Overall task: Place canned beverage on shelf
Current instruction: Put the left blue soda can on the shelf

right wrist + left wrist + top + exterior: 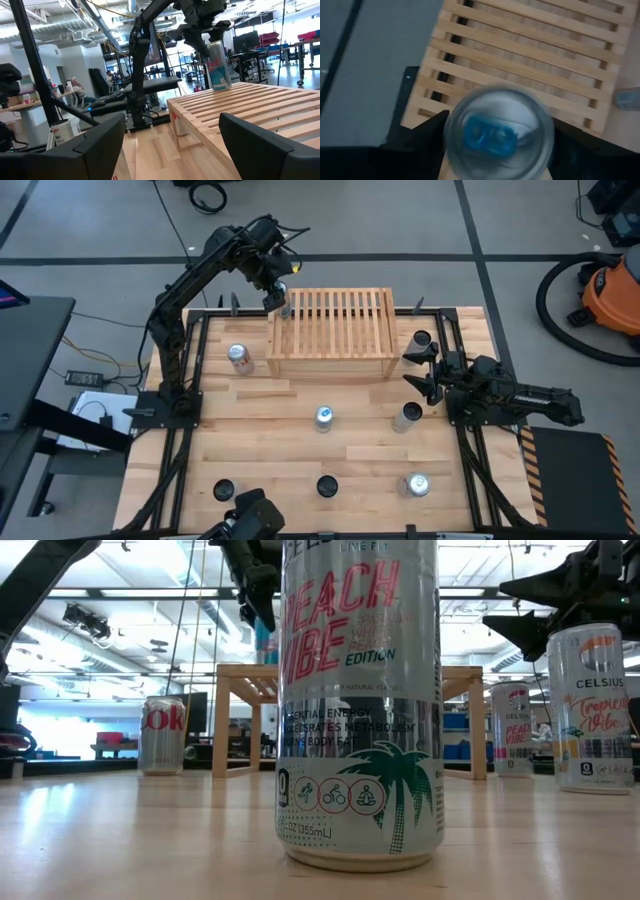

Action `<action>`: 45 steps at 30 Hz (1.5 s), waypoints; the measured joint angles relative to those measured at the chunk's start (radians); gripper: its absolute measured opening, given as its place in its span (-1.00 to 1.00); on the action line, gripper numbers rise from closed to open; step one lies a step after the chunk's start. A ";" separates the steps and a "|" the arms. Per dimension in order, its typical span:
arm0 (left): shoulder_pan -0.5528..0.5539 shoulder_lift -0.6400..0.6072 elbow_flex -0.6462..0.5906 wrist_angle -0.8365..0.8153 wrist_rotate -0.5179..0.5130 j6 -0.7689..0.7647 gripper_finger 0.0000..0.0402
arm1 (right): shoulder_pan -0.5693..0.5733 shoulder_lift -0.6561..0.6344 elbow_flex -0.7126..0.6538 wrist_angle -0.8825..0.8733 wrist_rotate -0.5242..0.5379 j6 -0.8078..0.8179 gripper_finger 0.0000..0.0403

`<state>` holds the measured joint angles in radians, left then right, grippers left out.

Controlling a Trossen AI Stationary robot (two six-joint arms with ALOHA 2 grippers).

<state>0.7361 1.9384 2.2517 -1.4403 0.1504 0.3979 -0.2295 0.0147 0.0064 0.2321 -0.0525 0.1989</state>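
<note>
Right wrist view: left tool (212, 37) grasps tilted can (218, 66) on shelf (260, 107) corner (high view hides tilt); right tool released.

We see most of the shelf (335, 330) top bare, only one can (218, 65) at its far left corner; loose cans (323, 417) dot the table (270, 450) in front.

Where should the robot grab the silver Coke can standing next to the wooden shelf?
Grab the Coke can round its middle, claw coming straight down over the top. It stands upright, round sides bare, with open table around it. The shelf stays clear on one side.
</note>
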 joint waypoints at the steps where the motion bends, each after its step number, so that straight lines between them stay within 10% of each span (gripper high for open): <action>1: 0.000 -0.001 0.000 -0.003 0.002 0.000 0.42 | 0.000 0.000 0.000 0.000 0.000 0.000 0.65; 45: -0.006 -0.076 0.000 0.098 -0.025 0.081 0.44 | -0.001 0.000 0.000 0.063 0.009 -0.019 0.65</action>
<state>0.7296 1.8625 2.2517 -1.3421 0.1249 0.4793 -0.2302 0.0147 0.0063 0.2947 -0.0430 0.1802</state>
